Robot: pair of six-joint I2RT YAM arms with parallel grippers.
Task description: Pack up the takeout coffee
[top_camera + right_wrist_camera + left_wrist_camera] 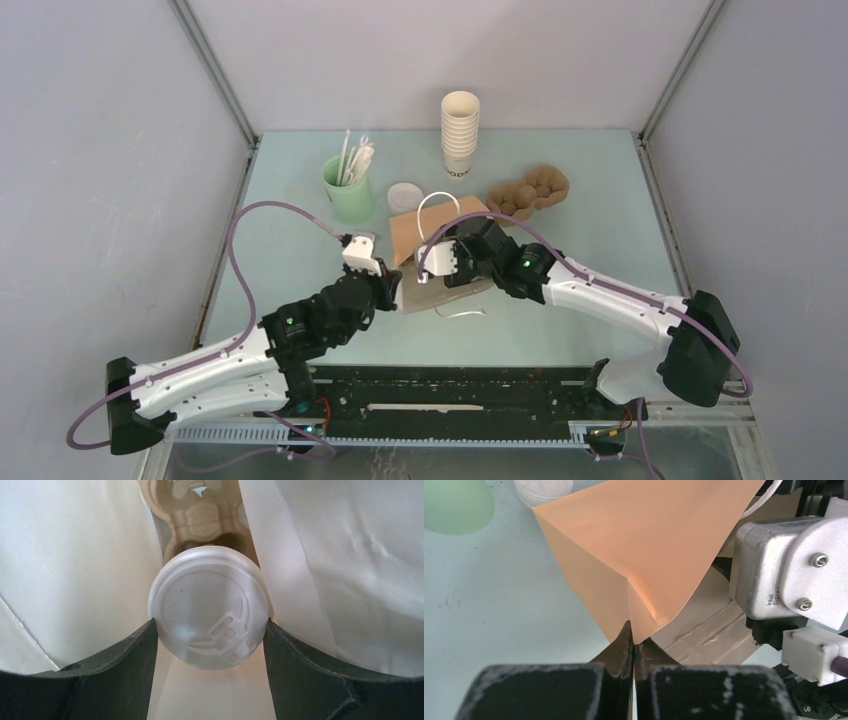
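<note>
Inside the paper bag (649, 545), your right claw (210, 626) grips the lidded coffee cup (207, 602); your left claw (633, 641) pinches the bag's edge, holding its mouth open.

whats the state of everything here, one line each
left claw: shut on the paper bag edge
right claw: closed on the takeout coffee
takeout coffee: lidded, inside the paper bag
paper bag: standing upright, mouth open
cup stack: upright, lidless
green cup: upright, straws in it
</note>
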